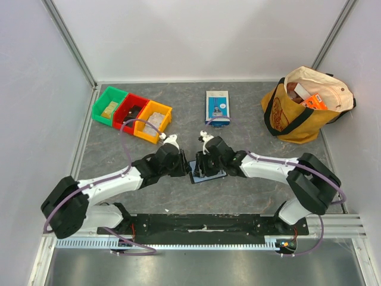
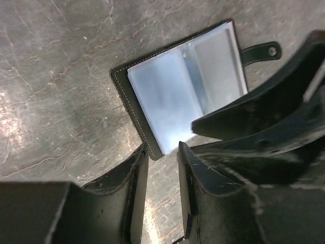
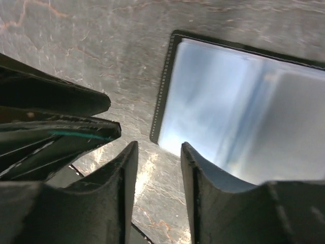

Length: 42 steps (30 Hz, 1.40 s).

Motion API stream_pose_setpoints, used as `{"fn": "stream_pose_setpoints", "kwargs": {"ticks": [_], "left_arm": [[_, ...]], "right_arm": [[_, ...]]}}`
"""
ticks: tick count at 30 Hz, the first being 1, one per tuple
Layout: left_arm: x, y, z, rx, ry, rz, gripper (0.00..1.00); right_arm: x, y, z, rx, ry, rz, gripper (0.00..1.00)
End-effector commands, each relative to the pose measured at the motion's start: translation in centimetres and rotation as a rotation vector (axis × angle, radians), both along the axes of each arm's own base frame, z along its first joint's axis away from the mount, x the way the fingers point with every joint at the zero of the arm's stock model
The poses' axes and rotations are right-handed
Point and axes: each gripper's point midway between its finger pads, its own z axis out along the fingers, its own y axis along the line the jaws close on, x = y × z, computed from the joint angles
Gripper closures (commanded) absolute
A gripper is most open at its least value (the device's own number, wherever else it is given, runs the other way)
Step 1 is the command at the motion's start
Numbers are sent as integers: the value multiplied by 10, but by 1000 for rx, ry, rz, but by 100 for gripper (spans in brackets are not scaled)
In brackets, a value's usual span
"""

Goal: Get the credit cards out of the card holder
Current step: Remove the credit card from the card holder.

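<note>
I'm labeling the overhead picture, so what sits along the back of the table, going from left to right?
green bin → red bin → yellow bin → blue and white box → yellow bag

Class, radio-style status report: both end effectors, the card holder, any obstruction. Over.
Left end effector open, empty. Right end effector open, empty. Card holder open flat on table, no card seen out. End effectors close together at its edge.

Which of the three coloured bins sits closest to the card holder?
The yellow bin, at the right end of the row; the red bin and green bin lie farther away from the card holder.
</note>
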Motion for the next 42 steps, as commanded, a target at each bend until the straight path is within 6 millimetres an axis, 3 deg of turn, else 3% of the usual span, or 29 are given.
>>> {"fn": "stream_pose_setpoints", "kwargs": {"ticks": [1,4,8,12,15,26,36,42], "left_arm": [[10,5,28,-60,-78,80,63],[11,0,38,-79,-85,64,63],[15,-9,42,-91,-90,39,63],[19,-23,28,-51,-50,-16,63],[22,-30,16,-20,-26,-42,63],[17,-28,-26,87,54,-80,64],[9,-24,-35,90,87,-85,64],[8,-24,-37,88,96,-86,64]], "right_arm": [[-11,15,3,-57,-26,152,49],[-7,5,6,-98,-62,132,44],[14,-26,24,-181,-188,-19,38],[31,-67,25,-316,-246,-198,29],[29,-79,13,-365,-222,-236,18],[17,-80,-17,-383,-123,-252,25],[10,-78,-28,-379,-79,-243,39],[6,-79,-32,-383,-65,-235,42]]}}
